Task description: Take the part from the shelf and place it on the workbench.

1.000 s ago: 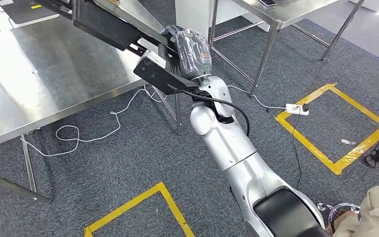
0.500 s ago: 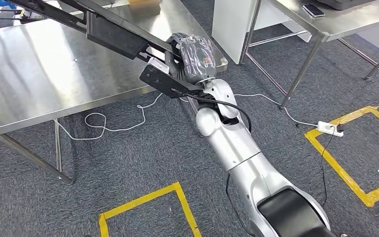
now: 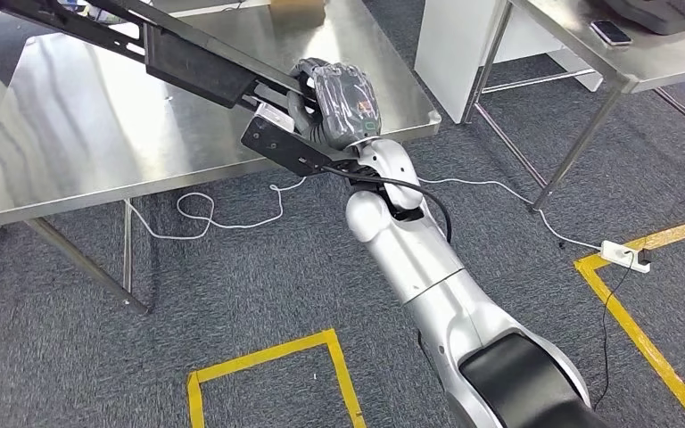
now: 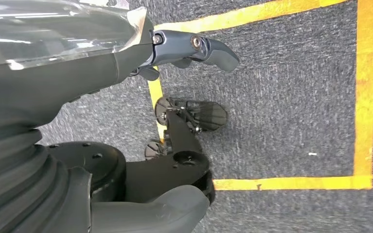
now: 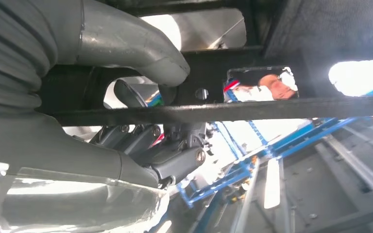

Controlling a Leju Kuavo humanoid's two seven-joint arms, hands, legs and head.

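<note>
Right hand [image 3: 334, 100] wrapped tight around the long black metal part [image 3: 192, 62], held up over the near edge of the shiny steel bench [image 3: 71, 134]. Fingers [image 5: 175, 160] curled under the part's thin bar, thumb on the other side. Part slanted across the bench, not touching it. Left hand [image 4: 141, 48] hung low over grey carpet and yellow floor tape [image 4: 364, 92], fingers loose and apart, nothing held. White cable [image 3: 232, 214] trailed under the bench.

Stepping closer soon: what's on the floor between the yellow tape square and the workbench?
In the head view, a white cable loops across the grey carpet between the yellow tape square and the workbench; nothing else lies there.
</note>
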